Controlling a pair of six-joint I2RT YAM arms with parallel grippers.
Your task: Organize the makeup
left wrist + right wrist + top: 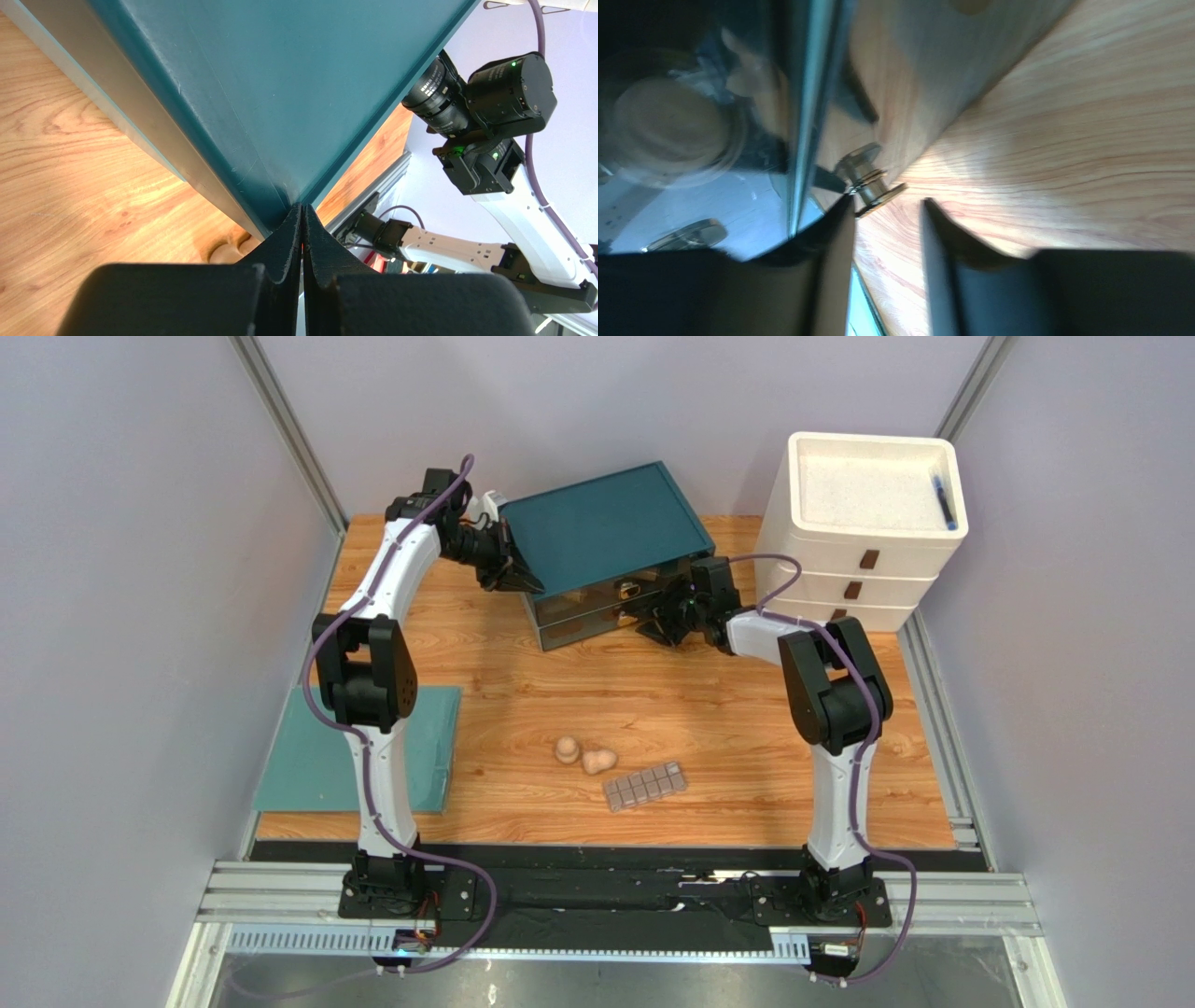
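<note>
We see a robotics lab cell. Plain grey panels (126,588) on aluminium posts (291,427) close in a wooden tabletop (701,714), and we find two arms (376,784) bolted to slotted metal rails (968,903).

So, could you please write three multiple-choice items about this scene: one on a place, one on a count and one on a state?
1. Where does the blue pen lie?
A. on the table
B. on top of the white drawer unit
C. inside a closed drawer

2. How many beige sponges lie on the table?
A. one
B. two
C. four

3. How do the jaws of the right gripper stand?
A. shut tight, with nothing between them
B. clamped on a sponge
C. apart, with a small metal knob between them

Answers:
1 B: the top view shows the pen in the unit's top tray, at its right edge.
2 B: two sponges lie side by side near the table's middle.
3 C: the right wrist view shows a gap between the fingers, with the knob near one of them.
</note>
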